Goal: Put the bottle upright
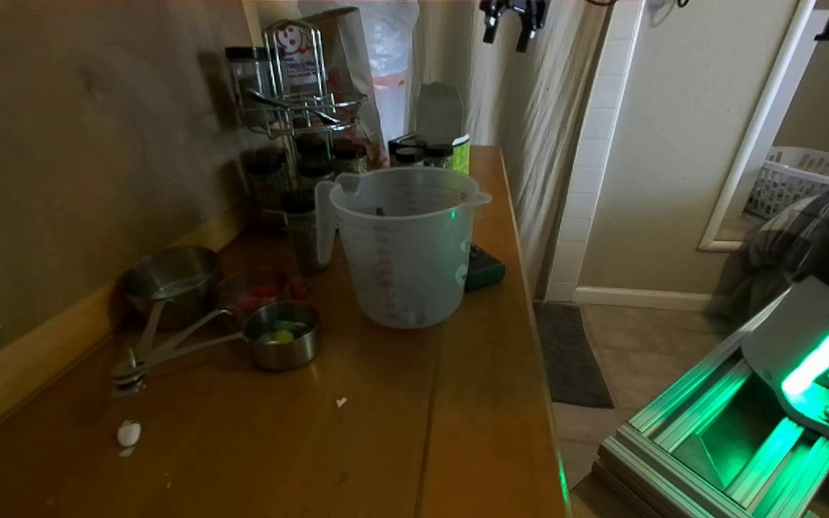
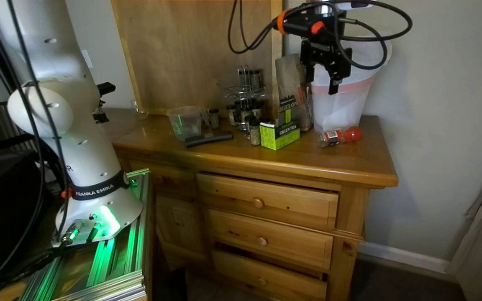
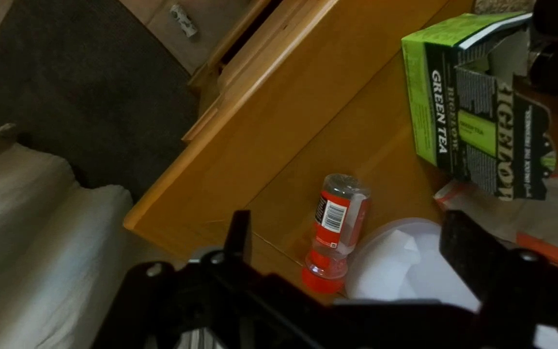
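Note:
The bottle is clear with a red label and a red cap. It lies on its side on the wooden cabinet top; I see the bottle [image 2: 338,137] in an exterior view, near the right end, cap pointing right. In the wrist view the bottle [image 3: 335,220] shows its barcode, its cap end beside the white container. In an exterior view from along the cabinet it does not show. My gripper [image 2: 321,85] is open and empty, well above the bottle. Its fingers also show in an exterior view [image 1: 506,39]. In the wrist view the gripper [image 3: 347,220] has its fingers wide apart, with the bottle below between them.
A white container [image 2: 343,104] stands right behind the bottle. A green tea box [image 2: 280,136], spice jars, a wire spice rack [image 2: 245,93] and a paper bag stand to its left. A plastic pitcher [image 1: 407,252] and measuring cups [image 1: 283,349] are farther along. The front edge [image 3: 240,116] is near.

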Motion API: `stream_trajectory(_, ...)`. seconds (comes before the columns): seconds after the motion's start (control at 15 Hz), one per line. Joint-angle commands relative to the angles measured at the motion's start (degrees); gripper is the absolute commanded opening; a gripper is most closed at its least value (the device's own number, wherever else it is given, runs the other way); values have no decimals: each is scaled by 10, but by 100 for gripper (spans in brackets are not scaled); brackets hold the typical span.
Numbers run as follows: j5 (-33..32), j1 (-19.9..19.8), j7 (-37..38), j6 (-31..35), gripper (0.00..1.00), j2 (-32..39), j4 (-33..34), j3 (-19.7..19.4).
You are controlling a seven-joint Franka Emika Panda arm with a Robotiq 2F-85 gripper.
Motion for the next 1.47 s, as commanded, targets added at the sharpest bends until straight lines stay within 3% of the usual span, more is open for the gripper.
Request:
stream_trajectory(0.0,5,-30,9,-68,100,108,144,56)
stream_trajectory(0.07,7,-38,-5,-91,100,126,171,69)
stream_trajectory(0.13,-7,-38,8,-40,100,74,91,71)
stream_trajectory(0.47,-8,-49,9,-43,100,88,106,83)
stream_trajectory(1.0,-7,-67,65,-48,100,273,272,109)
stream_trajectory(1.4,-22,-64,73,-87,100,365,375,135)
